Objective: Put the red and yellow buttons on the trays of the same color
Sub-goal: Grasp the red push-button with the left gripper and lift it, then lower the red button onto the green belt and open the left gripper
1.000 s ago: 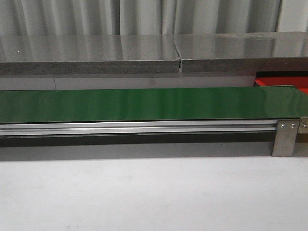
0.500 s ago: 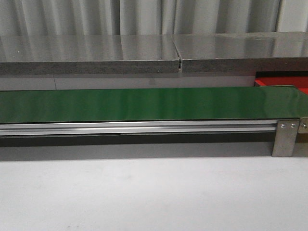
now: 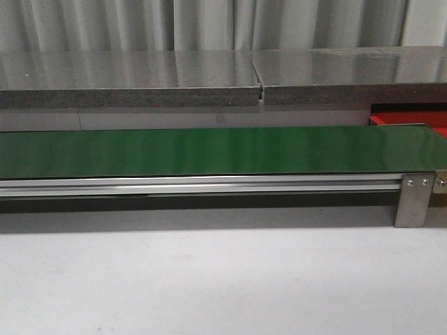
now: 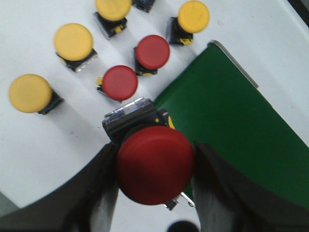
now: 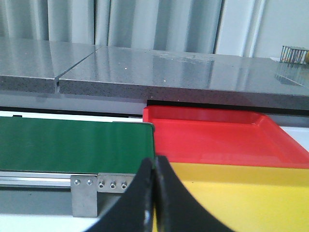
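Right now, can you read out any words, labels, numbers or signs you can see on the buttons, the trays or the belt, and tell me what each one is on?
None can be read. The red button in the left hand, the green belt, the red tray and the yellow tray show no lettering. Small yellow marks on the button bases are too blurred to tell.

Red button gripped; red tray beside yellow tray.

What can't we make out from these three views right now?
- Front view: neither arm nor any button shows; the red tray is only a sliver, cut by the right edge and hidden behind the green belt.
- Left wrist view: the top yellow button is cut off by the frame; the base of the held red button is mostly hidden under its cap.
- Right wrist view: the yellow tray is cut off by the edges and partly hidden by the right gripper.
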